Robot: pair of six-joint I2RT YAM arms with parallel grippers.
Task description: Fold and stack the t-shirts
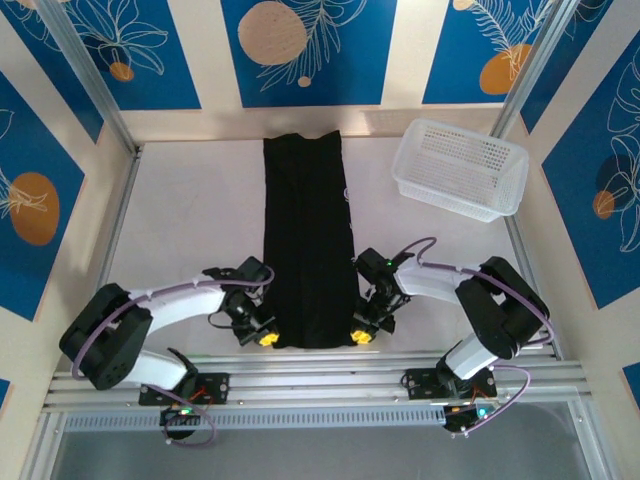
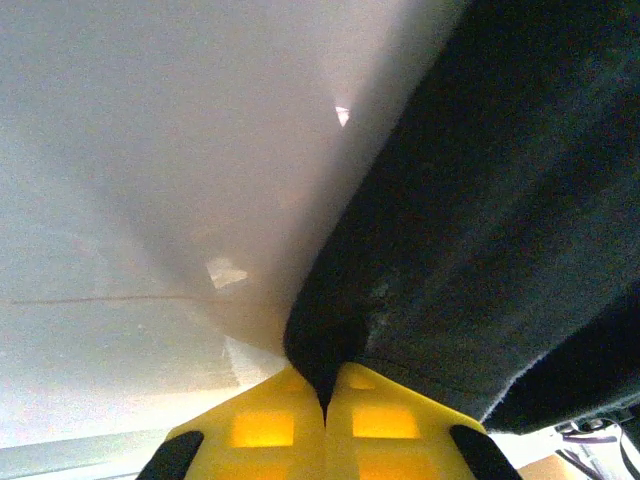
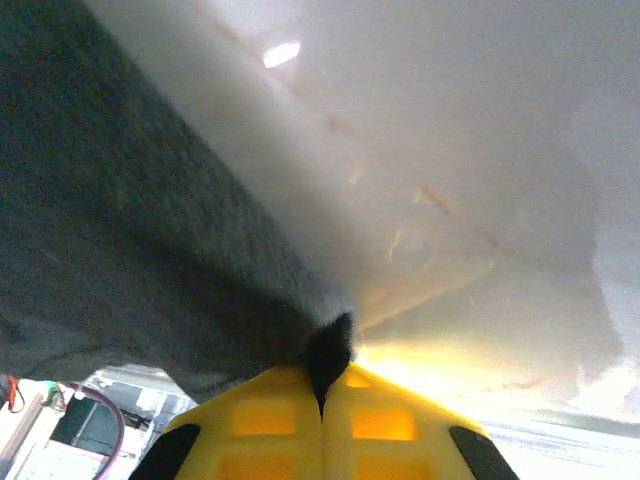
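so, the t-shirt point(image 1: 305, 240) lies plain black side up as a long narrow strip down the middle of the table point(image 1: 180, 220). its long axis runs straight away from the arm bases toward the back wall. its near hem sits just ahead of both wrists, and each near corner is caught. the left gripper point(image 1: 266, 338) is clamped on the near-left corner, the right gripper point(image 1: 360, 336) on the near-right one. in the left wrist view the yellow fingers point(image 2: 265, 425) meet with a tongue of black cloth pinched between them. the right wrist view shows the same, a small tuft of fabric caught where the pads point(image 3: 385, 420) close. neither arm is nearer; they stand level on either side of the strip, so the cloth stretches away from both grippers in the same direction, forward.

i judge the next move to be a fold across that long axis, carrying the near hem up and over toward the far end. it needs both arms to travel together or the strip will skew. the strip's side edges look fairly straight, and there is bare table on both sides of it. the white basket point(image 1: 460, 170) sits at the far right, apart from the shirt's far end, so i'd keep the right arm's path inboard of it.
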